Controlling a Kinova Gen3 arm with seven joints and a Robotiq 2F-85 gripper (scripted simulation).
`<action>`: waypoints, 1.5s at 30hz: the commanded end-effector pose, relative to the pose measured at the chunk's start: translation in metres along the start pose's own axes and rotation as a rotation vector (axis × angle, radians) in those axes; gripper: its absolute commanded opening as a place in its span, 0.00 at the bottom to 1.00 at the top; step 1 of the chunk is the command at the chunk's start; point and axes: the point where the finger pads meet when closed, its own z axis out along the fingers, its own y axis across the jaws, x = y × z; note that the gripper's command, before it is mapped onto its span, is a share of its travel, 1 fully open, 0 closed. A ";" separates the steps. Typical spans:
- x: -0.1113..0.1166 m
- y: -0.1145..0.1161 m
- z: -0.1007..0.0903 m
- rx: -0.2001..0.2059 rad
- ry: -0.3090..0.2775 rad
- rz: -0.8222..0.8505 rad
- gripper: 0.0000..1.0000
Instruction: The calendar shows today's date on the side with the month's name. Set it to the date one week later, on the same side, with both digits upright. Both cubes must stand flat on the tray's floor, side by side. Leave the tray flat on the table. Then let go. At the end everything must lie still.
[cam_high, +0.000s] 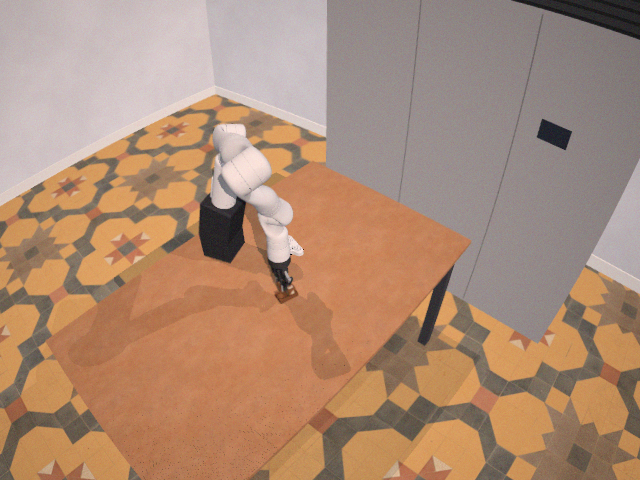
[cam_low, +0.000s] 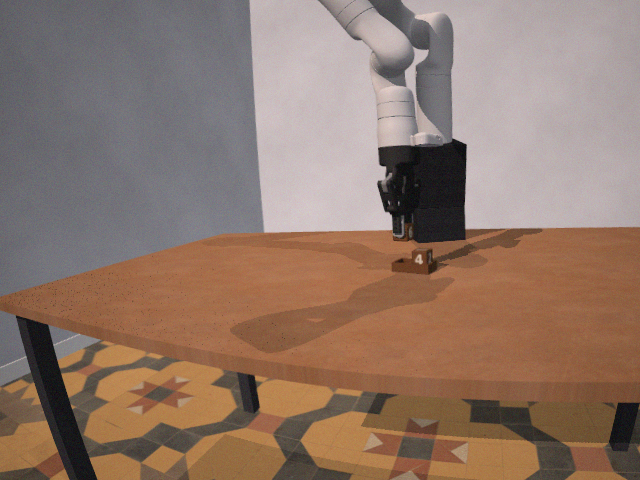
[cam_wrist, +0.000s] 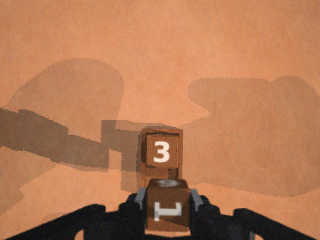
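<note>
My gripper (cam_low: 402, 232) (cam_wrist: 167, 200) is shut on a brown cube (cam_wrist: 168, 212). The cube's face toward the wrist camera shows a white 1 lying sideways; its far face bears a mark too foreshortened to read. The held cube hangs above the tray's empty part, clear of it. The brown tray (cam_high: 282, 299) (cam_low: 401, 267) (cam_wrist: 162, 131) lies flat on the table. The other cube (cam_low: 419, 257) (cam_wrist: 161, 151) stands in its right end in the exterior view, showing an upright 4 there, a 1 on its right side and a 3 on top. No month's name can be seen.
The brown table (cam_high: 222, 382) (cam_low: 491, 320) carries the tray, with arm shadows around it. The black robot pedestal (cam_high: 221, 232) (cam_low: 440, 196) stands behind the tray in the exterior view. A tall grey cabinet (cam_high: 454, 129) stands beyond the table in the top view.
</note>
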 end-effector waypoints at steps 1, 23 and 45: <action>0.002 -0.005 0.006 0.011 0.004 0.002 0.26; 0.002 -0.005 0.012 0.011 0.004 0.002 0.26; 0.002 -0.005 0.012 0.011 0.004 0.002 0.26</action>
